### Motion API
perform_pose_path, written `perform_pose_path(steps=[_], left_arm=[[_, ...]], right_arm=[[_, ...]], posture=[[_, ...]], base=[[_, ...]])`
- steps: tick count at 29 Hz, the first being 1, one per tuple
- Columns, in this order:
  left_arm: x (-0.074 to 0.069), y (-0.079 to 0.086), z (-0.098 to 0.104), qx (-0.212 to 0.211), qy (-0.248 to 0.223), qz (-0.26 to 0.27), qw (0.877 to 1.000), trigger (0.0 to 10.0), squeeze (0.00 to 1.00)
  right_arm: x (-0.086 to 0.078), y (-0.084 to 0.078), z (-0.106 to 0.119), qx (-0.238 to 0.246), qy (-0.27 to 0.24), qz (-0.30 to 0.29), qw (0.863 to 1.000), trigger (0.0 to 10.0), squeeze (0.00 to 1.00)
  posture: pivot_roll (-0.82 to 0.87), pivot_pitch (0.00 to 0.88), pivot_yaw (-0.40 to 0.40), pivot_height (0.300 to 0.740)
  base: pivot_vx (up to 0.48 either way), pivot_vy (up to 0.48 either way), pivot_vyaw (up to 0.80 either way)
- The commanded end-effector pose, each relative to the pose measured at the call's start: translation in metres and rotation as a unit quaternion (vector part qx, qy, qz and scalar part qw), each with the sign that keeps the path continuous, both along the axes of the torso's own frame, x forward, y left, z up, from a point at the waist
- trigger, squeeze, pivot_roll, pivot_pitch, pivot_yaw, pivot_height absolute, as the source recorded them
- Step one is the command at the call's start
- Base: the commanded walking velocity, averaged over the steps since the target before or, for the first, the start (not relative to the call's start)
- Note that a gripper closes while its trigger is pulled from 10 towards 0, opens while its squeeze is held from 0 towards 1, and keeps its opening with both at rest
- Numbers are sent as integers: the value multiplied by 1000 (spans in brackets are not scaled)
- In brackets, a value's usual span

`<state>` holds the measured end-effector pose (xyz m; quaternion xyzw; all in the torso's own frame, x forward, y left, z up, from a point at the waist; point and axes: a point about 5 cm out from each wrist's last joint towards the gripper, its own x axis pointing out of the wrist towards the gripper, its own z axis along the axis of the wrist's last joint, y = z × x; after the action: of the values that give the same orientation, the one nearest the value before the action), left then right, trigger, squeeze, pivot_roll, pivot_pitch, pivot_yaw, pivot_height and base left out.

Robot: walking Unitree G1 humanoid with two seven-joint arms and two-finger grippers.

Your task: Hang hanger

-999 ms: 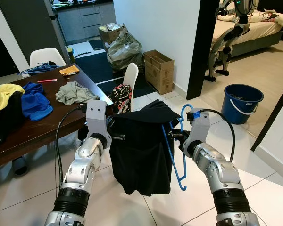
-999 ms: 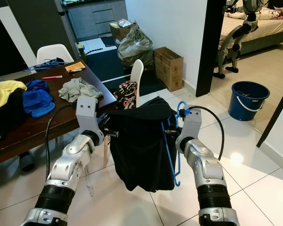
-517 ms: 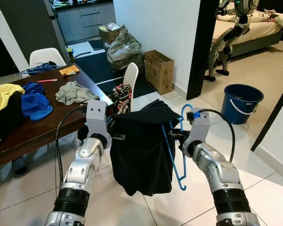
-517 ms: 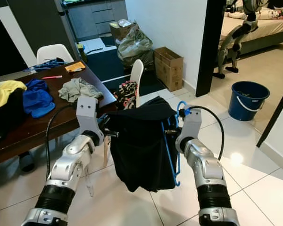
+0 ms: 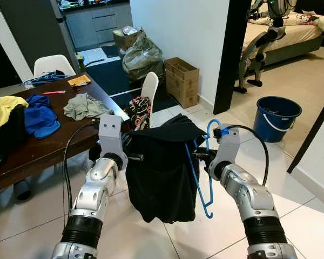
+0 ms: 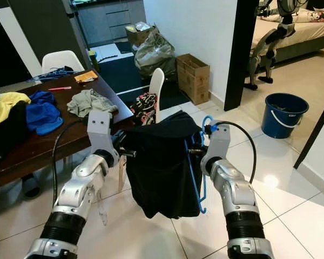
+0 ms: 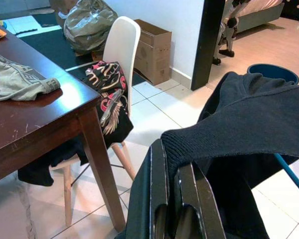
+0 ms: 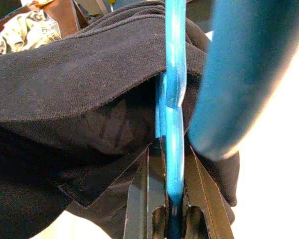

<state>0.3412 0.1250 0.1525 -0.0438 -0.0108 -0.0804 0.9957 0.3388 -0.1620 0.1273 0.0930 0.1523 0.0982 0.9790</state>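
Observation:
A black garment (image 5: 162,172) hangs between my two arms at chest height, above the tiled floor. My left gripper (image 5: 134,157) is shut on the garment's left edge; in the left wrist view the cloth (image 7: 239,119) drapes over its closed fingers (image 7: 187,199). A blue plastic hanger (image 5: 201,170) hangs at the garment's right side, hook upward. My right gripper (image 5: 201,155) is shut on the blue hanger, and the right wrist view has the hanger (image 8: 173,149) clamped between the black fingers (image 8: 144,199) with the garment (image 8: 79,99) behind it.
A dark wooden table (image 5: 43,145) with piled clothes stands at my left. A white chair (image 5: 149,89) draped with patterned cloth is just beyond the garment. A cardboard box (image 5: 182,81) sits by the wall. A blue bucket (image 5: 277,116) stands at the right near the bedroom doorway.
The view has not shifted. Both grippers keep their hold and the garment and hanger stay in about the same place.

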Motion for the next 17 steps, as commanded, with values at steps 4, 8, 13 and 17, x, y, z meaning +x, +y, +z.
perform_pose_path(steps=[4,8,13,17], left_arm=[[0,-1,-2,0,1,1,1000,10000,0],[0,-4,-2,-2,1,-2,1000,10000,0],[0,-6,-2,-3,2,-6,1000,10000,0],[0,-6,-3,-3,3,-6,1000,10000,0]], right_arm=[[4,2,8,2,-25,-1,1000,10000,0],[4,2,10,4,-28,-5,1000,10000,0],[5,1,10,6,-31,-8,999,10000,0],[5,0,10,6,-31,-10,999,10000,0]], posture=[[-15,0,93,740],[-15,0,93,740],[-16,0,95,740],[-16,0,95,740]], base=[[0,0,0],[0,0,0],[0,0,0],[0,0,0]])
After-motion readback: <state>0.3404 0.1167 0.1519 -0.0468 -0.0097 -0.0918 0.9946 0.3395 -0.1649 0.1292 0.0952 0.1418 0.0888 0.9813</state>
